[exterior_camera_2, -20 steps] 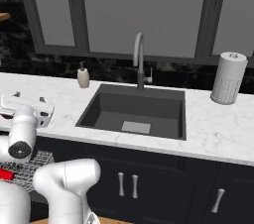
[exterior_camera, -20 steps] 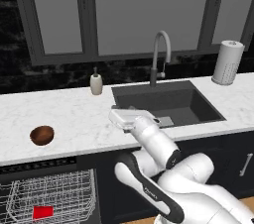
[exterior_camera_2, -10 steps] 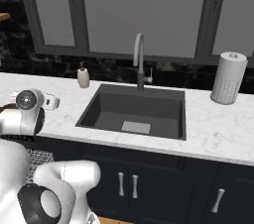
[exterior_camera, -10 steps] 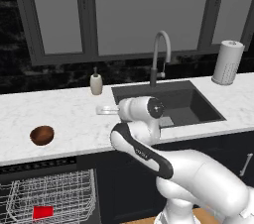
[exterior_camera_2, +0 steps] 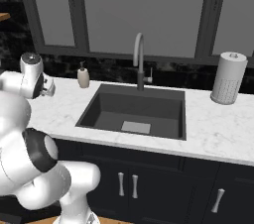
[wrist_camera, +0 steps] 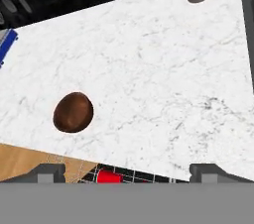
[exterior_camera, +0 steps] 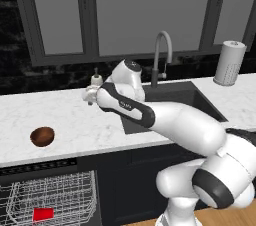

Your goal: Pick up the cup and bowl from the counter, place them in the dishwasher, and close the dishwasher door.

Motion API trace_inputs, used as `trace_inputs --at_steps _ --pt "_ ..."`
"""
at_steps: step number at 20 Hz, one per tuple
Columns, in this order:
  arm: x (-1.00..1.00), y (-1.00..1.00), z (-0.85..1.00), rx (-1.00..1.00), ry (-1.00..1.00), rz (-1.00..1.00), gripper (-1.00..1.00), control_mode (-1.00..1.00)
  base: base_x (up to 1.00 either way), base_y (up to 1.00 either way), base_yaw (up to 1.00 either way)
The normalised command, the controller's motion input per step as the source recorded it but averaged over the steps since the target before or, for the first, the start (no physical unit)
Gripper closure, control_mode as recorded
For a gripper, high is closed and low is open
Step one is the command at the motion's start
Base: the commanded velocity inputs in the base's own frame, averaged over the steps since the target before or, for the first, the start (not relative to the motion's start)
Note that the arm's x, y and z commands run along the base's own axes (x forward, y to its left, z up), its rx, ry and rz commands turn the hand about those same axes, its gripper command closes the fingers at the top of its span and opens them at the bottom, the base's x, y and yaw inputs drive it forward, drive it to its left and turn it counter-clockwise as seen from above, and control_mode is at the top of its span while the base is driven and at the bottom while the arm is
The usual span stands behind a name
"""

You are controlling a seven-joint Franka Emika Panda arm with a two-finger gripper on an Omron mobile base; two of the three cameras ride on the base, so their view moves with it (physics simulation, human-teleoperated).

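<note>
A soap bottle [exterior_camera_2: 83, 77] stands left of the faucet [exterior_camera_2: 139, 59]; a paper towel roll [exterior_camera_2: 227, 78] stands far right.

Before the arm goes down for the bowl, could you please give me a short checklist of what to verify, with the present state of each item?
1. Bowl on the counter, upright and free of neighbours: ok.
2. Tool open and empty: ok; its two fingertips stand wide apart in the hand view.
3. Tool above the bowl: not ok; the bowl lies off to one side in the hand view.
4. Dishwasher open, rack reachable: ok.
5. Cup already in the rack: ok.
6. Soap bottle away from the bowl: ok.
</note>
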Motion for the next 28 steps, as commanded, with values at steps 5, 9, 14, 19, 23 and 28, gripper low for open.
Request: trace_inputs --at_steps 5,9,14,19,23,28 --pt "0.22 0.87 -0.42 -0.14 0.26 0.00 -1.00 -1.00 0.00 0.00 0.00" --pt "0.02 0.85 -0.51 -0.11 0.13 0.00 -1.00 -1.00 0.00 0.00 0.00" --pt "0.01 0.55 -0.48 -0.06 0.03 0.00 -1.00 -1.00 0.00 0.00 0.00" --pt "0.06 0.35 -0.52 -0.05 0.09 0.00 -1.00 -1.00 0.00 0.00 0.00" --pt "0.00 0.11 -0.35 -0.04 0.08 0.00 -1.00 -1.00 0.00 0.00 0.00" --pt "0.06 0.00 -0.29 -0.02 0.03 0.00 -1.00 -1.00 0.00 0.00 0.00"
